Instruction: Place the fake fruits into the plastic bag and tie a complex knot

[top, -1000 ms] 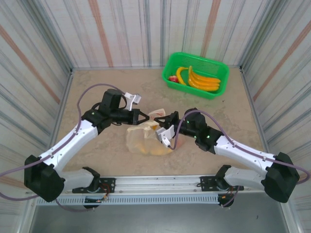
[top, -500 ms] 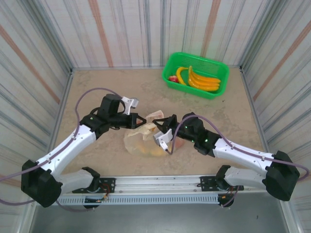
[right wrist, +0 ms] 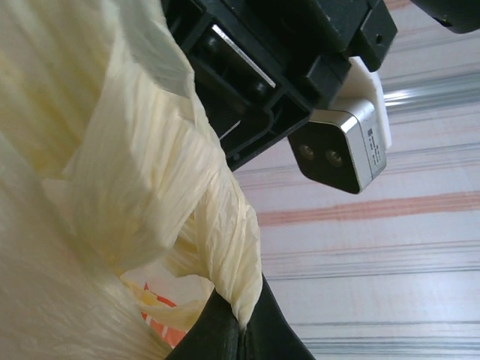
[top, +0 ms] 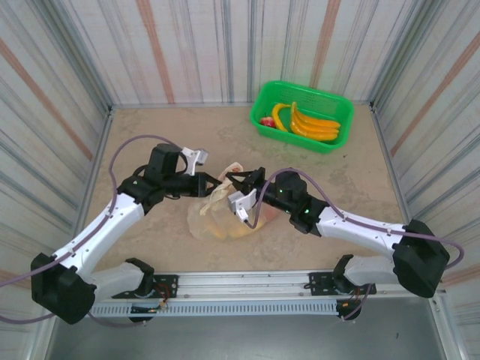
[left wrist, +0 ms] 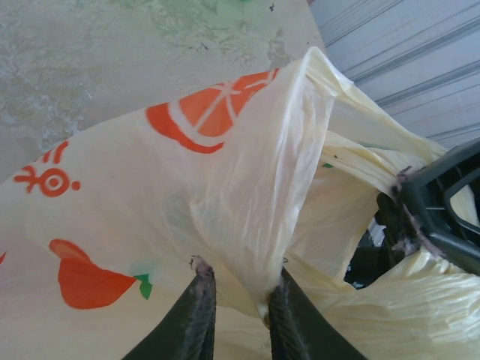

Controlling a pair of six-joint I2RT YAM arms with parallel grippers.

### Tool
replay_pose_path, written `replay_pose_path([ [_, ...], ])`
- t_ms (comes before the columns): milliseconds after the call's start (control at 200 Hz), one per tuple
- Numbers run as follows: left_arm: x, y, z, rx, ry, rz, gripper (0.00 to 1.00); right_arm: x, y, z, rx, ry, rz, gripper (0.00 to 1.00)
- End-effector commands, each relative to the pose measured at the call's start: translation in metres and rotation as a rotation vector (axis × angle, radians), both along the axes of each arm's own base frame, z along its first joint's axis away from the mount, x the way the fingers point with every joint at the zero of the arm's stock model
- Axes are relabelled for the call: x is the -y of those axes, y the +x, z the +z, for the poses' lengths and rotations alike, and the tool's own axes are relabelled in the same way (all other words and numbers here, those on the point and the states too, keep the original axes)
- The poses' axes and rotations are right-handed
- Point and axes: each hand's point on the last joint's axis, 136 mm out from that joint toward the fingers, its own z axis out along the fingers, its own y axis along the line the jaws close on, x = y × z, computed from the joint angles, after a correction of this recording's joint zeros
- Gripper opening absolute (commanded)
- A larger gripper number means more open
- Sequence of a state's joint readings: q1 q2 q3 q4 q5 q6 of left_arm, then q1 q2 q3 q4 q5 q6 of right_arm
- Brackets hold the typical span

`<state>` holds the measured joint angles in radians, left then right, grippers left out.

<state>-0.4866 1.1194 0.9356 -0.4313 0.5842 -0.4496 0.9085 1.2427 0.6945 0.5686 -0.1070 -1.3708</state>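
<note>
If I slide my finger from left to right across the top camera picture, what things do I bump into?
First the left gripper → right gripper → bright green rectangular plastic basket. The thin cream-yellow plastic bag lies under both grippers, so it gets no fixed spot.

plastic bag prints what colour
Orange-red fruit prints on the cream-yellow plastic bag, clearest in the left wrist view.

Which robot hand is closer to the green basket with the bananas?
Right. The right gripper pinches the plastic bag down-left of the green basket; the left gripper is part open at the bag slightly farther left, so farther away.
</note>
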Motion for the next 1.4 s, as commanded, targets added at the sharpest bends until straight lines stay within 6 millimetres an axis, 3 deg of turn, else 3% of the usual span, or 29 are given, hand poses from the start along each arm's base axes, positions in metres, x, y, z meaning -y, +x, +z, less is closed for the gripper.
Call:
replay_pose_path([
  [0, 0.001, -0.004, 0.026, 0.04, -0.054, -0.018, 0.24, -0.005, 0.006, 0.055, 0.041, 0.217, 0.013, 0.0],
  [150, 0.016, -0.011, 0.031, -0.052, -0.163, -0.068, 0.2, -0.008, 0.017, 0.061, 0.006, 0.324, 0.017, 0.0],
  [245, 0.014, -0.008, 0.033, -0.042, -0.172, -0.039, 0.19, -0.013, 0.021, 0.06, -0.011, 0.359, 0.024, 0.0],
  [406, -0.031, 0.011, 0.045, 0.109, -0.045, 0.154, 0.42, -0.015, 0.024, 0.049, -0.049, 0.361, 0.029, 0.0],
  [556, -0.068, 0.018, 0.054, 0.224, 0.069, 0.276, 0.52, -0.014, 0.019, 0.041, -0.073, 0.351, 0.048, 0.0],
  [701, -0.057, 0.02, 0.062, 0.251, 0.045, 0.215, 0.57, -0.017, 0.018, 0.037, -0.073, 0.341, 0.071, 0.0],
  [832, -0.036, 0.012, 0.093, 0.301, -0.064, 0.091, 0.31, -0.02, 0.017, 0.033, -0.07, 0.331, 0.081, 0.0],
  [897, -0.022, 0.008, 0.095, 0.255, -0.137, 0.036, 0.17, -0.021, 0.016, 0.029, -0.074, 0.323, 0.086, 0.0],
  [937, -0.017, 0.008, 0.09, 0.206, -0.17, 0.025, 0.14, -0.021, 0.015, 0.029, -0.076, 0.32, 0.09, 0.0],
  [1147, -0.005, 0.023, 0.051, 0.012, -0.163, 0.004, 0.34, -0.021, 0.012, 0.031, -0.074, 0.322, 0.103, 0.0],
  [1262, -0.004, 0.038, 0.037, 0.01, -0.14, 0.023, 0.37, -0.022, 0.01, 0.03, -0.075, 0.32, 0.107, 0.0],
  [1398, 0.0, 0.052, 0.035, 0.047, -0.147, 0.031, 0.38, -0.023, 0.006, 0.031, -0.081, 0.319, 0.117, 0.0],
])
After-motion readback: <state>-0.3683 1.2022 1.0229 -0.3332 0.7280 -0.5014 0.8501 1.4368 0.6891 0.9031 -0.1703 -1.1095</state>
